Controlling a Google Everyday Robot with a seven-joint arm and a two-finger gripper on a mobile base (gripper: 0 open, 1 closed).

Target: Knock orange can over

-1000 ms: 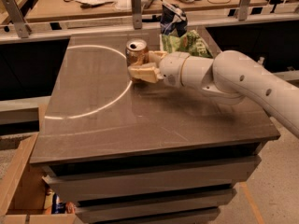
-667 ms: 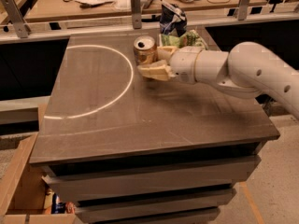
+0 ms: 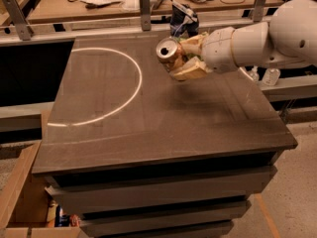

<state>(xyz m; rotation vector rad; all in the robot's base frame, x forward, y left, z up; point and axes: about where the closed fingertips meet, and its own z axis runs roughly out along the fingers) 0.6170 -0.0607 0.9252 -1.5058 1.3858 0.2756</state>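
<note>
Orange can (image 3: 168,51) tilted against hand (image 3: 184,59), table (image 3: 173,118) rear.

Probably lab: cable-strewn benches (image 3: 59,5) behind gripper (image 3: 180,58)

No legible text, brand, number or sign is present. I read no lettering on the orange can (image 3: 167,51), on the dark bag (image 3: 184,21) behind it, or on the table (image 3: 148,128), whose white arc (image 3: 130,95) carries no characters. My gripper (image 3: 181,58) sits over the table's far side, against the tilted can.
</note>
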